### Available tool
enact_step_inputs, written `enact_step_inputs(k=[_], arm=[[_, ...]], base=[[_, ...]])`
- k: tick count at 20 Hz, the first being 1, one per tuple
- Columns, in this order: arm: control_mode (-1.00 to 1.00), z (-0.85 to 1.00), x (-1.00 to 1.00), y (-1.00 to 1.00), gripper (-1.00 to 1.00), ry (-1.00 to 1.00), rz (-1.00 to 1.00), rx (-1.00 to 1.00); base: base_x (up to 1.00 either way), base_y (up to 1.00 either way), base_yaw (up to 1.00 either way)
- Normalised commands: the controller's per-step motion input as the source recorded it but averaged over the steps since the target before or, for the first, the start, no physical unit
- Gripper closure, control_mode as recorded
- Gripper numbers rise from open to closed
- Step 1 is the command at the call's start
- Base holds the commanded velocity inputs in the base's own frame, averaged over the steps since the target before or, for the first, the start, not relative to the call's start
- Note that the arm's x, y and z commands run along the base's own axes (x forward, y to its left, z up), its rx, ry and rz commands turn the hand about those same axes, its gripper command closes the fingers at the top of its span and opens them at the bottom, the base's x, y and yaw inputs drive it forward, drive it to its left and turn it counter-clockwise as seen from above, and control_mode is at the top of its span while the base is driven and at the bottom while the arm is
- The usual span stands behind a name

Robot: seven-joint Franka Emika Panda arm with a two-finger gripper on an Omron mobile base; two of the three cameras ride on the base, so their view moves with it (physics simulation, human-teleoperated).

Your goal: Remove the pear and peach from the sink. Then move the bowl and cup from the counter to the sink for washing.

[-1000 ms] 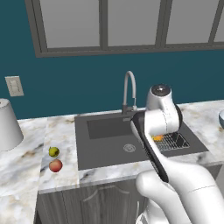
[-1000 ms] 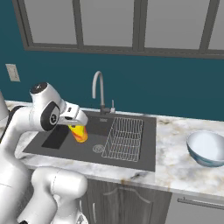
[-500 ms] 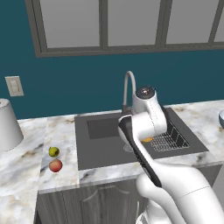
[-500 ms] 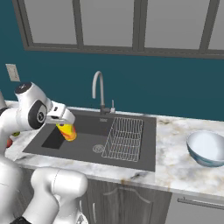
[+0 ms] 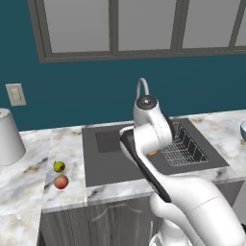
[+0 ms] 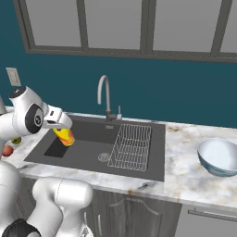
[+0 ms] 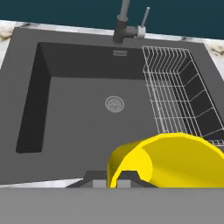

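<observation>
Hanging over the left half of the sink (image 6: 139, 171), the pincer (image 6: 62, 132) is clamped shut on the yellow cup (image 6: 65, 136), which it carries above the dark basin and clear of the floor. Seen from the right base camera, the cup tilts down and to the right out of the pincer, its long axis slanted rather than upright, with bare basin floor directly beneath it. From the hand camera the cup (image 7: 175, 162) lies on its side across the lower frame, open mouth turned toward the camera, while the round drain (image 7: 114, 104) sits ahead of it toward the faucet (image 7: 124, 22) and the wire rack (image 7: 179, 92) stands just to its right. The release, by this reading, calls for little more than a short descent onto the open floor between the basin's left wall and the rack.

The cup is bright yellow, smooth and cylindrical, with a reddish patch low on its side in the right base view. On the tabletop (image 5: 29, 178) left of the sink, the yellow-green pear (image 5: 59, 166) and the reddish peach (image 5: 61, 182) rest just beside each other, already out of the basin. Far to the right, the pale bluish bowl (image 6: 218, 157) sits on the marble, well apart from the sink, its move not yet made.
</observation>
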Motion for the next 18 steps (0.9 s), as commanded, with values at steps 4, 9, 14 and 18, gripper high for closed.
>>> enact_step_inputs(k=[4,9,14,18], arm=[[-1.00,0.00,0.29,0.17,1.00,0.00,0.06,0.00],[-1.00,0.00,0.29,0.12,1.00,0.00,0.07,0.00],[-1.00,-0.04,0.21,0.09,1.00,0.00,0.08,0.00],[-1.00,-0.08,0.12,0.04,1.00,0.00,0.12,0.00]], base=[[0.00,0.00,0.00],[0.00,0.00,0.00],[0.00,0.00,0.00],[0.00,0.00,0.00]])
